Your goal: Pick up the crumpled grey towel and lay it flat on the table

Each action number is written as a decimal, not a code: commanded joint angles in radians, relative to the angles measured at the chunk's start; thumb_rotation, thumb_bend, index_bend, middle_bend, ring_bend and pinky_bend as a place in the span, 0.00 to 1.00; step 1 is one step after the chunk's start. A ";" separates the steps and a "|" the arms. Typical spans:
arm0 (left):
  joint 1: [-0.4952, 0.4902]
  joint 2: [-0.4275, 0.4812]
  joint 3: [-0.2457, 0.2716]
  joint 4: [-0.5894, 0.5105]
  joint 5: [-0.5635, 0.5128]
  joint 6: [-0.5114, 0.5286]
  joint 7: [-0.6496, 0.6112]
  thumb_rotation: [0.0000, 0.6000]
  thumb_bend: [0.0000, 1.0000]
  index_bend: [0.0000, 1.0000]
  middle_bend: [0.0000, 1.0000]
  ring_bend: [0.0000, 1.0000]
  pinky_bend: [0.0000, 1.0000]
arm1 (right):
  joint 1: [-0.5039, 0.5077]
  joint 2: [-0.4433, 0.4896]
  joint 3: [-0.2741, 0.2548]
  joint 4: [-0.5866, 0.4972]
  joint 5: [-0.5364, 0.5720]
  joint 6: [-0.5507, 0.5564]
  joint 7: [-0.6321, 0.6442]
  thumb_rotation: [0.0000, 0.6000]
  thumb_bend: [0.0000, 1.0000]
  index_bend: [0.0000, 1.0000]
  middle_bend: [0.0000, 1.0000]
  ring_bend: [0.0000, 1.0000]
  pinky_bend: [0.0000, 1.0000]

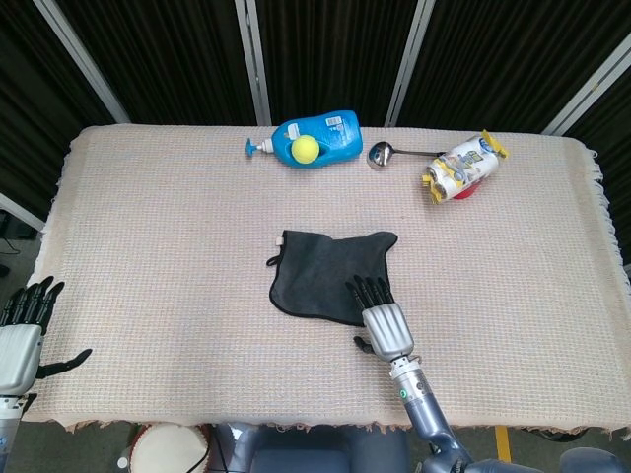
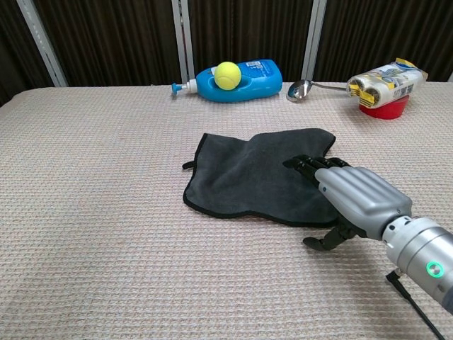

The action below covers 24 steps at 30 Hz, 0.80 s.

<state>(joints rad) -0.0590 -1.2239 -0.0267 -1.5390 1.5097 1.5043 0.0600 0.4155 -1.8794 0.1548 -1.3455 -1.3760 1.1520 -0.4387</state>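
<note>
The grey towel (image 1: 325,271) (image 2: 248,177) lies spread almost flat at the middle of the table, with a black hem and a small tab at its left edge. My right hand (image 1: 380,320) (image 2: 350,198) lies palm down over the towel's near right corner, fingers stretched forward onto the cloth and thumb out to the side on the table. It grips nothing. My left hand (image 1: 22,335) hovers at the table's near left corner, fingers spread and empty, far from the towel. The chest view does not show it.
A blue bottle (image 1: 320,138) (image 2: 241,80) lies at the back edge with a yellow ball (image 1: 305,149) (image 2: 227,73) on it. A metal ladle (image 1: 386,153) (image 2: 304,88) and a snack packet (image 1: 461,166) (image 2: 386,81) over a red bowl lie to the back right.
</note>
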 commanded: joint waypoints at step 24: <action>-0.003 -0.009 0.005 0.000 0.003 -0.003 0.014 1.00 0.03 0.00 0.00 0.00 0.00 | 0.037 -0.053 0.033 0.119 0.046 0.024 0.030 1.00 0.51 0.00 0.00 0.00 0.00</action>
<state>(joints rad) -0.0616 -1.2331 -0.0222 -1.5389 1.5128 1.5015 0.0735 0.4520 -1.9311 0.1862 -1.2278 -1.3301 1.1743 -0.4102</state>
